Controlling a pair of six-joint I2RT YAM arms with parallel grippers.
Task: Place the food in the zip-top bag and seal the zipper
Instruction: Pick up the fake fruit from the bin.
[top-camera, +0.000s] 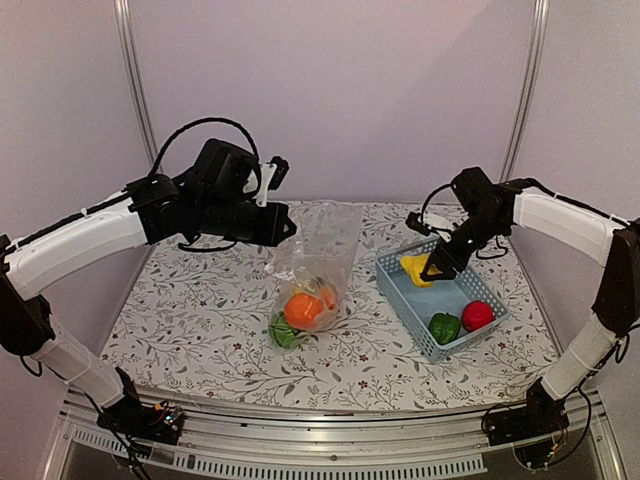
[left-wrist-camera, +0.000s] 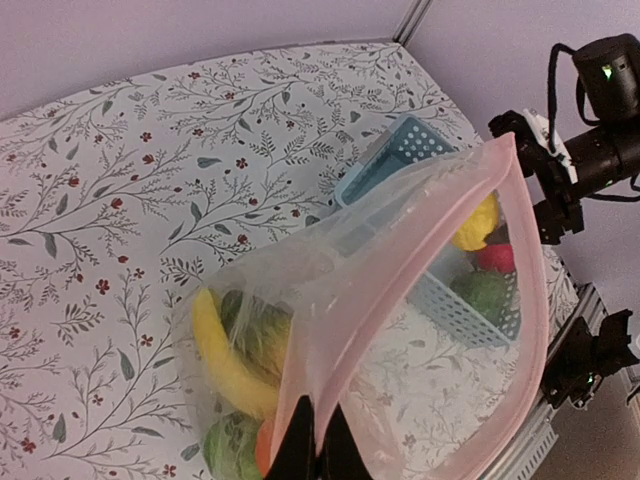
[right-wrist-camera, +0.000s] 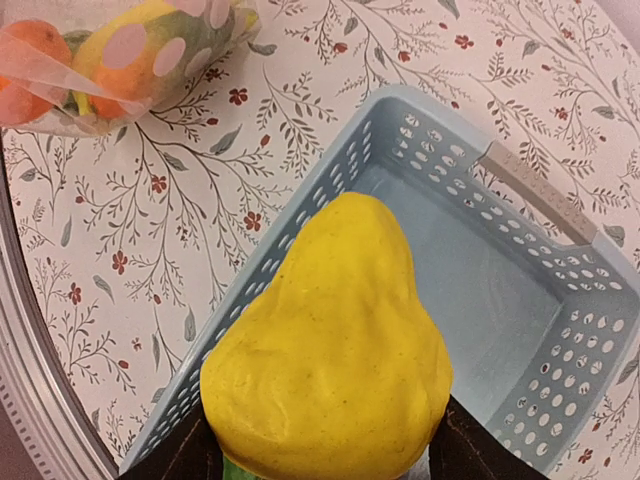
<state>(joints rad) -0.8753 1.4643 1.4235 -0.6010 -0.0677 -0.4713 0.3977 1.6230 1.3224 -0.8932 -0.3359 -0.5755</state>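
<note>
My left gripper (top-camera: 287, 226) is shut on the pale pink zipper (left-wrist-camera: 385, 290) edge of the clear zip-top bag (top-camera: 315, 262) and holds its mouth up and open; the pinch shows in the left wrist view (left-wrist-camera: 318, 440). Inside the bag lie a yellow banana (left-wrist-camera: 225, 355), an orange (top-camera: 303, 309) and a striped green watermelon (top-camera: 283, 332). My right gripper (top-camera: 433, 268) is shut on a yellow, pear-shaped bell pepper, held just above the far end of the basket (top-camera: 392, 282). A green pepper (top-camera: 444, 326) and a red apple (top-camera: 477, 315) lie in the basket.
The light-blue slotted basket (right-wrist-camera: 520, 190) stands right of the bag on the floral tablecloth (top-camera: 190, 310). The bag's lower end rests on the cloth at the table's middle. Metal frame posts stand at the back corners.
</note>
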